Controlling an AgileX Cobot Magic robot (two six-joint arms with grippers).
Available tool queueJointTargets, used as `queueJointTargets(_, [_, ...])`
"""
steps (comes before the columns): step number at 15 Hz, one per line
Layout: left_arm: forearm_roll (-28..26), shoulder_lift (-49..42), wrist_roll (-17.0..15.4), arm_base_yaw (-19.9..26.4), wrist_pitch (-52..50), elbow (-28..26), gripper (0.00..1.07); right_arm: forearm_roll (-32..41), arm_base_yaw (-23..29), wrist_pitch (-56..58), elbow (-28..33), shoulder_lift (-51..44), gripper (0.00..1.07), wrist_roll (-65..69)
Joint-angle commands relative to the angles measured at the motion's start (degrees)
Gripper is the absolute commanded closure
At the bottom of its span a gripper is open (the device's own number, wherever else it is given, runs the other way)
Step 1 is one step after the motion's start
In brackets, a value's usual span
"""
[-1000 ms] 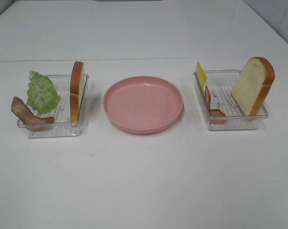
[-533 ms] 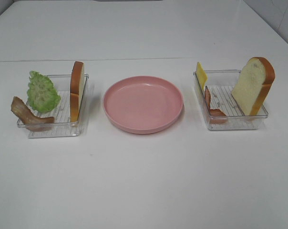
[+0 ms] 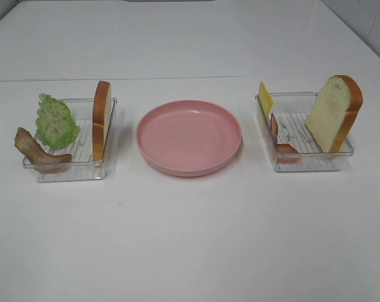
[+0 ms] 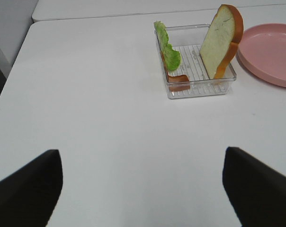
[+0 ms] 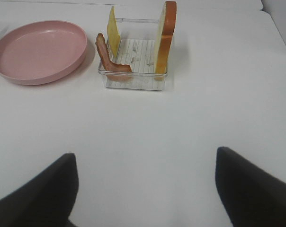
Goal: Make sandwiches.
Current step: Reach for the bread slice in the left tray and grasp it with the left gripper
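No movement; bread (image 3: pixel 333 113) in tray (image 3: pixel 312 163)

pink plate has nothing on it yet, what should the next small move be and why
Probably ease the left pincer, which is open and empty, toward the bread slice standing on edge in the left tray. The pink plate is bare and every ingredient sits in its tray, so a bread base likely goes down first.
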Motion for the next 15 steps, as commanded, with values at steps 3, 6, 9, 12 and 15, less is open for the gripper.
queueJointTargets(3, [-0.5,-1.1,0.0,0.2,-0.6,0.1,0.19,-0.2,-0.3,-0.7,0.0,-1.0,0.31,-0.5])
queueJointTargets(6, [-0.6,-0.8,0.0,0.2,-1.0,-0.1,0.19,-0.2,-0.3,-0.7,0.0,-1.0,0.31,-0.5])
queueJointTargets(9, [-2.3,4.9,0.0,0.2,-8.0,-2.9,0.19,-0.2,-0.3,-0.7,0.0,-1.0,0.31,-0.5])
queueJointTargets(12, [-4.1,15.7,0.0,0.2,-10.5,-5.4,0.19,-0.2,-0.3,-0.7,0.0,-1.0,0.31,-0.5])
queueJointTargets(15, [-5.7,32.3,0.0,0.2,-11.2,-10.9,0.19,-0.2,-0.3,-0.7,0.0,-1.0,0.31,-0.5])
